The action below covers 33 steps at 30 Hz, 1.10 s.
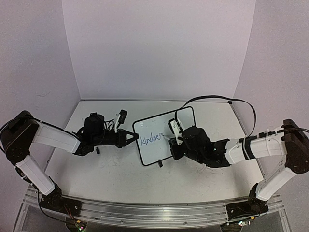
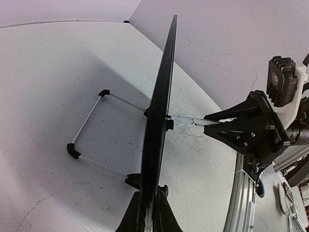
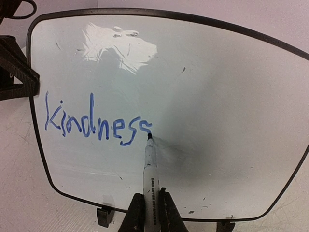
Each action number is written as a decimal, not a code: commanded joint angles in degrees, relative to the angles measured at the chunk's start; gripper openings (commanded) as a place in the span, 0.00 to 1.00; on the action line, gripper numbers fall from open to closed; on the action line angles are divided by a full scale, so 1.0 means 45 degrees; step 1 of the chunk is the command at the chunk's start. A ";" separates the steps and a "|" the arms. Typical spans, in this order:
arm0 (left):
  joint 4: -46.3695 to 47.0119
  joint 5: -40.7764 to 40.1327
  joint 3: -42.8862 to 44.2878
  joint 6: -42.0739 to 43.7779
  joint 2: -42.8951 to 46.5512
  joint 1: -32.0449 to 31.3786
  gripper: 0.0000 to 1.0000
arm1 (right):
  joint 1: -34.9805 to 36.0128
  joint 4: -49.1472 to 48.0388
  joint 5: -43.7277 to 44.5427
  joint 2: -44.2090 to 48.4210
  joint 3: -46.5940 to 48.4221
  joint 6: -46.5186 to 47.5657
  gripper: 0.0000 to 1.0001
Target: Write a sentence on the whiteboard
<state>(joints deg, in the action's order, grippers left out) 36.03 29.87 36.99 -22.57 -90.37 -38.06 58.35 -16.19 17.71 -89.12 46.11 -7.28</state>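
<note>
The whiteboard (image 1: pixel 164 135) stands tilted on the table's middle, black-framed. It shows edge-on in the left wrist view (image 2: pixel 161 111) and face-on in the right wrist view (image 3: pixel 203 96). The sentence (image 3: pixel 94 123) reads "Kindness" in blue, also small in the top view (image 1: pixel 150 138). My left gripper (image 1: pixel 134 138) is shut on the board's left edge (image 2: pixel 150 212). My right gripper (image 1: pixel 170 140) is shut on a white marker (image 3: pixel 150 179) whose black tip (image 3: pixel 149 137) touches the board at the end of the last "s".
The board's wire stand (image 2: pixel 89 130) rests on the scuffed white tabletop (image 1: pixel 116 169) behind it. Black feet (image 3: pixel 104 216) sit at the board's lower edge. A cable (image 1: pixel 217 99) loops over the right arm. The aluminium rail (image 1: pixel 145 212) runs along the near edge.
</note>
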 commanded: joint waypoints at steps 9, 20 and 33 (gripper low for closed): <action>-0.0205 0.0092 0.0022 0.0081 0.0345 0.0041 0.00 | 0.0176 0.0168 -0.0220 -0.0194 0.0084 -0.0180 0.00; -0.0201 0.0108 0.0070 0.0074 0.0354 0.0042 0.00 | 0.0160 -0.0114 0.0297 -0.0468 0.0763 -0.0243 0.00; -0.0230 0.0070 -0.0033 0.0093 0.0374 0.0042 0.00 | 0.0174 -0.0131 0.0448 -0.0091 0.0735 -0.0137 0.00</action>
<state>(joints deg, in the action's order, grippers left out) 35.99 29.87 36.99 -22.68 -90.37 -37.93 59.18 -15.38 18.04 -90.08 47.24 -7.75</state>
